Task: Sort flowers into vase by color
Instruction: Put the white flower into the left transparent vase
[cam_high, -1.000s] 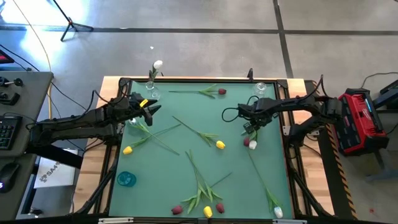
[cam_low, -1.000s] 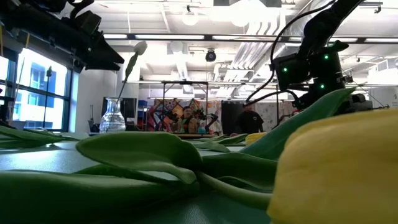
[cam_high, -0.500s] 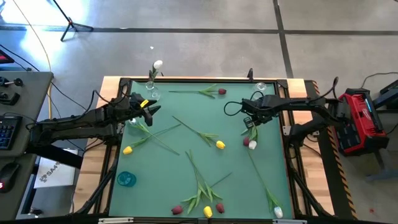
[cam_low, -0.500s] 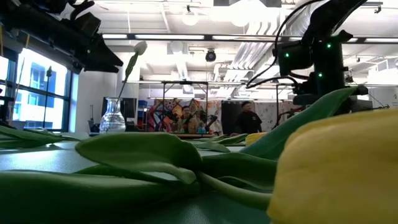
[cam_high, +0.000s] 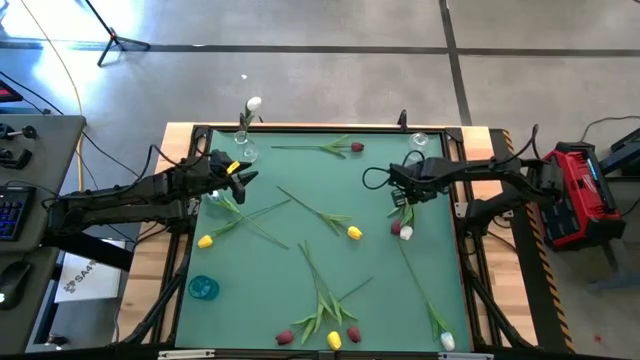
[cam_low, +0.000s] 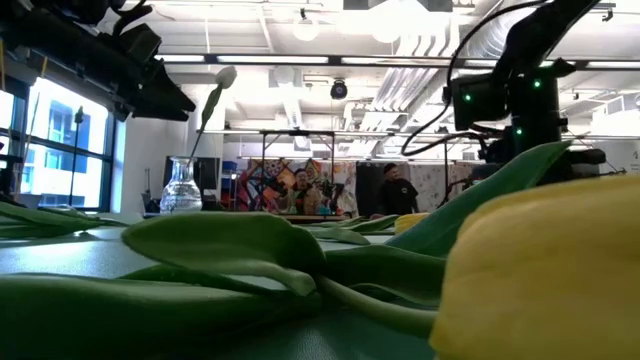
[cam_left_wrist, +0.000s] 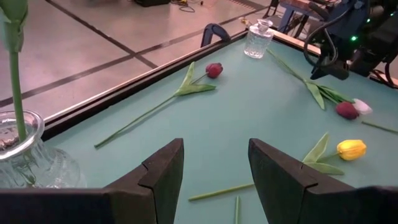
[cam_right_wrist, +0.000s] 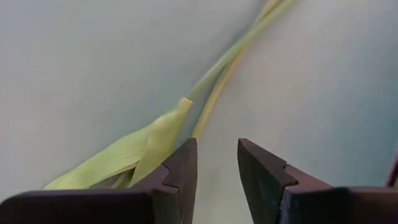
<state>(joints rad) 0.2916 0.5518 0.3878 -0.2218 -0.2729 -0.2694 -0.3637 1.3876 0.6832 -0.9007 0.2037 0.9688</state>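
Note:
Tulips lie scattered on the green table (cam_high: 270, 300). A white tulip (cam_high: 254, 103) stands with its stem in the glass vase (cam_high: 243, 150) at the far left corner. A second glass vase (cam_high: 418, 142) stands at the far right. My right gripper (cam_high: 401, 192) is open and points down over the stems (cam_right_wrist: 217, 68) and a leaf (cam_right_wrist: 130, 155) of a dark red tulip (cam_high: 395, 228) and a white tulip (cam_high: 406, 232); the stems lie by the tip of its left finger, not between the fingers. My left gripper (cam_high: 242, 173) is open and hovers beside the left vase (cam_left_wrist: 25, 155).
Other tulips lie on the table: a red one (cam_high: 357, 147) at the far edge, yellow ones (cam_high: 354, 233) (cam_high: 205, 241) mid-table, and a bunch near the front edge (cam_high: 334, 340) with a white one (cam_high: 447, 341). A teal round object (cam_high: 203, 288) sits near the left. People stand in the room beyond.
My right gripper has shifted a little toward the table's right edge, staying over the stems of the red and white tulips. The flowers lie as before.

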